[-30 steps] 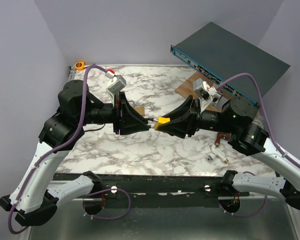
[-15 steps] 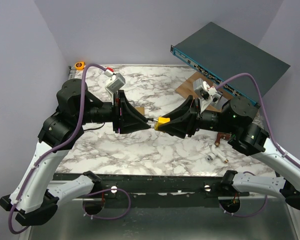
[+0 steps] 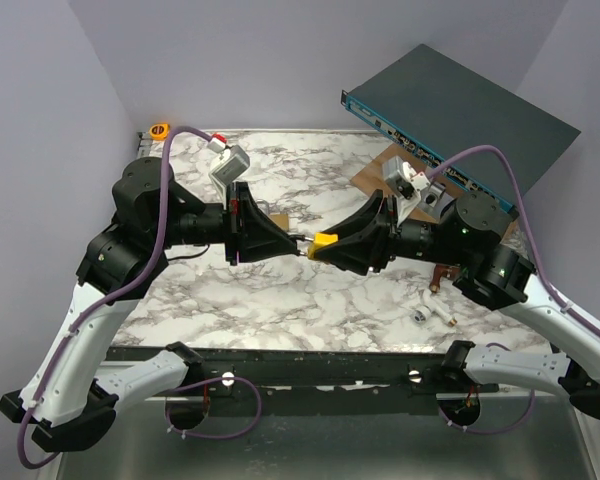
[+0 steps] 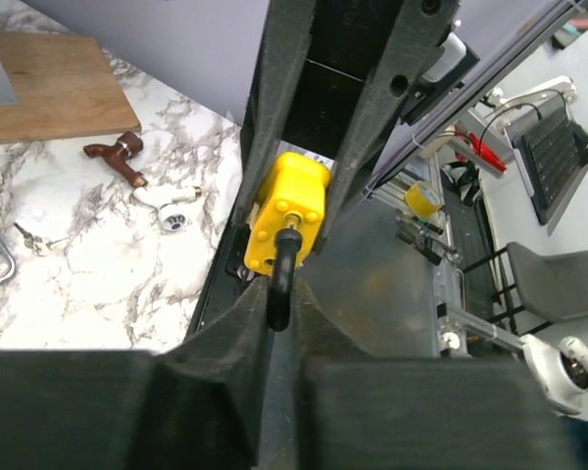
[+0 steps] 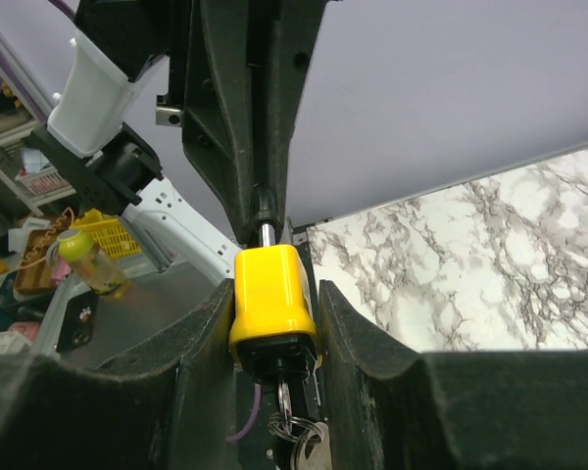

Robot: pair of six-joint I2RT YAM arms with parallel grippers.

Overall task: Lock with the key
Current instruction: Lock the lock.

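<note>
Right tool [image 5: 272, 315] clamps yellow padlock [image 5: 270, 292], left tool [image 4: 279, 311] pinches shackle [image 4: 283, 266]. Drive shackle straight in; key [image 5: 296, 437] hangs under padlock.

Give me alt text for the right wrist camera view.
A yellow padlock sits clamped between the black fingers of the right gripper, keys hanging from its keyhole end. Its shackle runs into the left gripper opposite, with the marble table behind.

Left arm [image 3: 170, 225], right arm [image 3: 460, 235] angled inward — fingers [image 3: 270, 240] tip to tip, clamped.
</note>
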